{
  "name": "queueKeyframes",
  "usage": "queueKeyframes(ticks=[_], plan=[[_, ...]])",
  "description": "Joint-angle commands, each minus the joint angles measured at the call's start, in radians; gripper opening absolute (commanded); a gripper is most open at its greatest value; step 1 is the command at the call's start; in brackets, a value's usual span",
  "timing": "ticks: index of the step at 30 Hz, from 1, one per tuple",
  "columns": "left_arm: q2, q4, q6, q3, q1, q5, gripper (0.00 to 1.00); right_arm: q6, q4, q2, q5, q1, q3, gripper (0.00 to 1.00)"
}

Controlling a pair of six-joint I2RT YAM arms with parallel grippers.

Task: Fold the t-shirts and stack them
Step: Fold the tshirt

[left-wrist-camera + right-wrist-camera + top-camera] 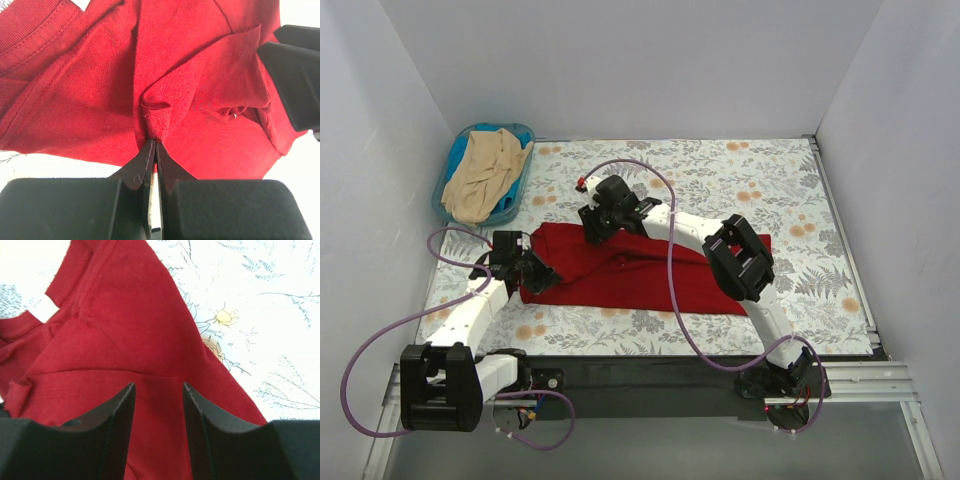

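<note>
The dark red t-shirt (650,275) lies folded into a long band across the middle of the table. At its left end, my left gripper (527,270) is shut on a pinched ridge of the red cloth (155,131). My right gripper (592,228) hovers over the shirt's upper left part, near the collar (67,275). Its jaws (159,386) are open, with the red cloth (125,340) lying flat below them and nothing pinched. The right fingers (295,85) show at the right of the left wrist view. The beige t-shirt (485,172) lies crumpled in the basket.
The blue plastic basket (523,170) stands at the back left corner of the floral tablecloth (740,180). White walls close in the left, back and right sides. A metal rail (840,230) runs along the table's right edge.
</note>
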Motion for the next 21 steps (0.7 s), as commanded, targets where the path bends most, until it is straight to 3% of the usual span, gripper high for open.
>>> queueKeyframes(ticks=[1,8,17,21], plan=[[-0.001,0.01,-0.001,-0.004,0.006,0.013,0.0,-0.025,0.025,0.038,0.01,0.006,0.038,0.5],[-0.004,0.01,0.001,-0.004,0.006,0.014,0.0,-0.028,0.011,0.073,0.002,0.006,0.067,0.5],[-0.001,0.01,-0.002,-0.004,0.006,0.006,0.0,-0.011,0.016,0.015,0.023,0.007,0.052,0.28],[-0.002,0.01,-0.002,0.001,0.006,0.005,0.0,-0.008,0.016,-0.01,0.016,0.007,0.047,0.12]])
